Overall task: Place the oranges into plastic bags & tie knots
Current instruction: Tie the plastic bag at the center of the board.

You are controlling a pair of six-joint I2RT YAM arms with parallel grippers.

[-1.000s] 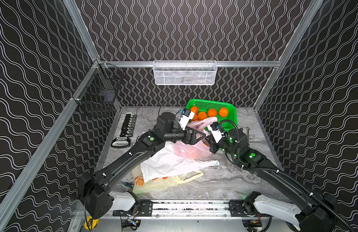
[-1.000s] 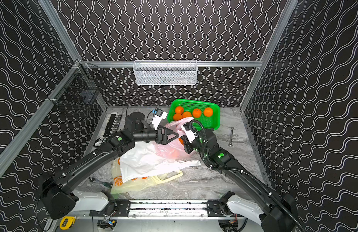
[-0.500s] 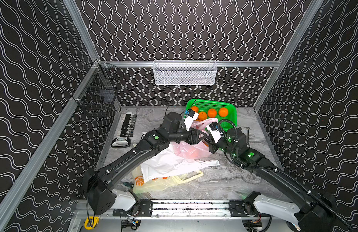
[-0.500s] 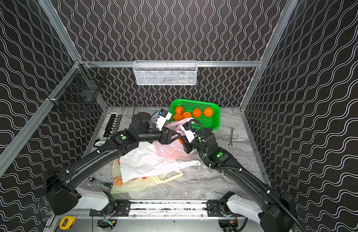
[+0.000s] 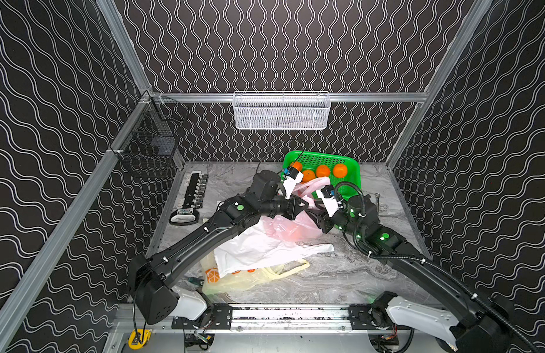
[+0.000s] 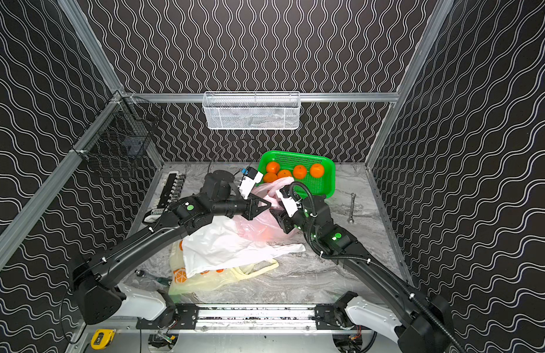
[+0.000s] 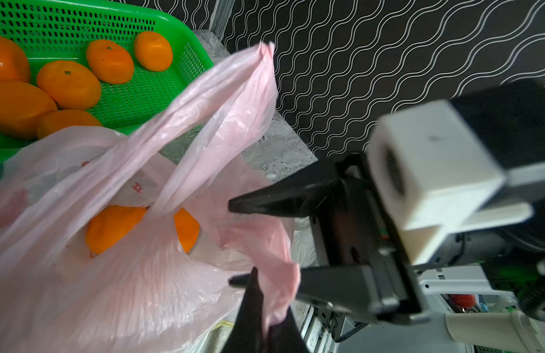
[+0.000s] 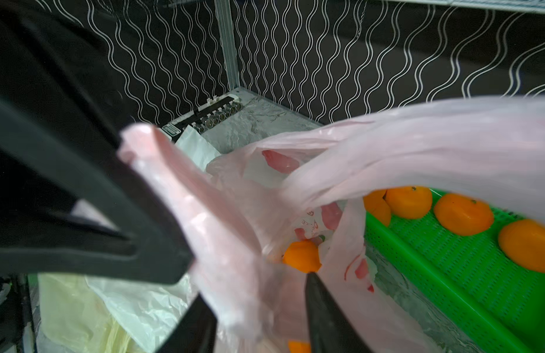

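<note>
Since the earlier frame: left tool [image 7: 262, 308] has closed, clamped on pink bag [image 7: 112, 290] handle; right tool [image 7: 231, 244] has opened, jaws apart.

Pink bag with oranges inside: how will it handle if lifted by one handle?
Pink bag is likely floppy: thin film, crumpled and draped. Oranges inside will probably roll to its lowest point and weigh it down. Glossy film may slip.

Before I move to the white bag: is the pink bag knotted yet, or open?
Open, not knotted. The pink bag has its two handles apart, and oranges show inside through the gaping mouth.
</note>
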